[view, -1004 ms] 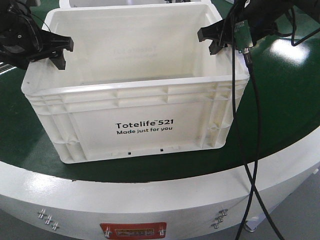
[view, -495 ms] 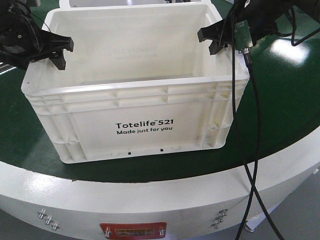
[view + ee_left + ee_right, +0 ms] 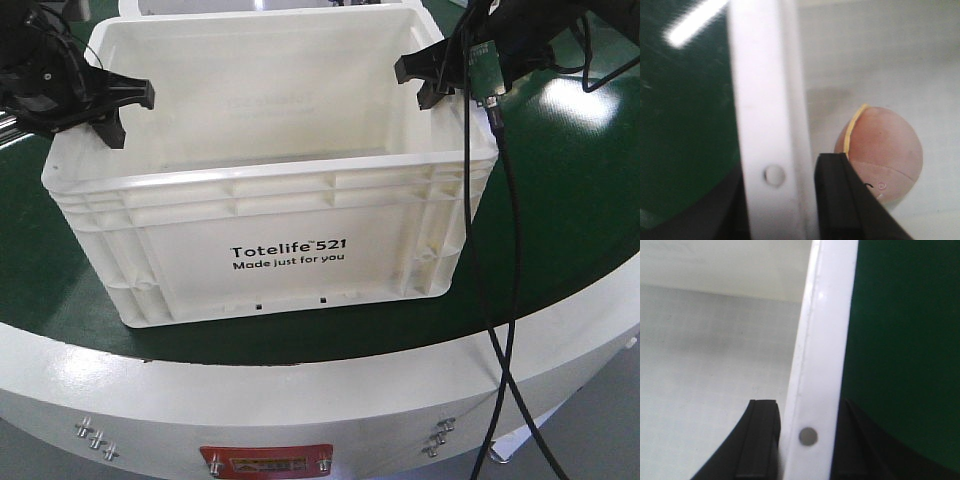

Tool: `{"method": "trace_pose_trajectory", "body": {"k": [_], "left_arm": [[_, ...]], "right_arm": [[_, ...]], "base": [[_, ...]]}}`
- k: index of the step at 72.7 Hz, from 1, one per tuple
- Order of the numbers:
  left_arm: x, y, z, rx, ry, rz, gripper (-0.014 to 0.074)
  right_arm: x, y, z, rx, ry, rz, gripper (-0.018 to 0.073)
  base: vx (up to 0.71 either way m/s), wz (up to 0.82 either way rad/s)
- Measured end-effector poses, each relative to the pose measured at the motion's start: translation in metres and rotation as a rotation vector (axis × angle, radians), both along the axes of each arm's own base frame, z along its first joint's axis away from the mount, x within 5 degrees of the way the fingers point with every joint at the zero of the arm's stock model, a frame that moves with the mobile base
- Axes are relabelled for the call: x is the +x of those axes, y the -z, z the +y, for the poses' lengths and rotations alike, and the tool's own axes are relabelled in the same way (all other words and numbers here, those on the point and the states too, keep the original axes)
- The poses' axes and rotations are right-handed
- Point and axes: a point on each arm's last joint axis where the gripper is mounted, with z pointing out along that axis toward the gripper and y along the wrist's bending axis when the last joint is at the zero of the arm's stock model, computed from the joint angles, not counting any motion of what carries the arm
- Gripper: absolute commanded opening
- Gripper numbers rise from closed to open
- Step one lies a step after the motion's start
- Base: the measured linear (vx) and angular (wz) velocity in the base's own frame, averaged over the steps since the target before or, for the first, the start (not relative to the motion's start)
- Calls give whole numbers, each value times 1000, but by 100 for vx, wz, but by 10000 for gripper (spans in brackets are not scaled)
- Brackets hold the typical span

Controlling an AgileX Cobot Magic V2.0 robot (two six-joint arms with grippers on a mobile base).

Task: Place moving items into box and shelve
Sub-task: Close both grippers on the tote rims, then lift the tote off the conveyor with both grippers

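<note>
Reads as smooth white moulded plastic on the box (image 3: 290, 215), faint sheen, ribbed rim; black print matt. Shows glossy dark green top on the bench (image 3: 570, 190), catching lamp glare, plus glossy white painted edge and bare metal bolts (image 3: 95, 437). Looks like matt black hard plastic on left fingers (image 3: 845, 200) and right fingers (image 3: 760, 440). Looks dull and matt on the pinkish ball (image 3: 885, 150), thin yellow seam. Shows black rubbery cables (image 3: 500, 362), slight shine.
</note>
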Motion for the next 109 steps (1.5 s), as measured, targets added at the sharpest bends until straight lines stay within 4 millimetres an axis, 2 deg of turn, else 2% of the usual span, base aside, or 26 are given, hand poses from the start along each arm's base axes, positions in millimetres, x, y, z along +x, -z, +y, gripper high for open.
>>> {"method": "trace_pose_trajectory", "body": {"k": [3,42,59,74,94,109], "left_arm": [[0,0,0,0,0,0,-13],[-1,-3,-2,-22,28,-11,-6],[-4,-6,-2,-27,49,-30,-6],[-13,-15,1,-15,62,-30,-6],[-28,-38,5,-32,68,-94,-6],[-34,-45,4,-58,77,-99,-6]], "right_arm": [[0,0,0,0,0,0,-7],[0,0,0,-8,-14,-5,-7],[-6,-6,-1,-5,-26,-8,-4],[-21,-22,-2,20,-39,8,-4],[-39,-52,-5,64,-43,-53,-4],[-47,-61,-8,69,-45,-55,-4]], "base": [[0,0],[0,0],[0,0],[0,0],[0,0],[0,0]]}}
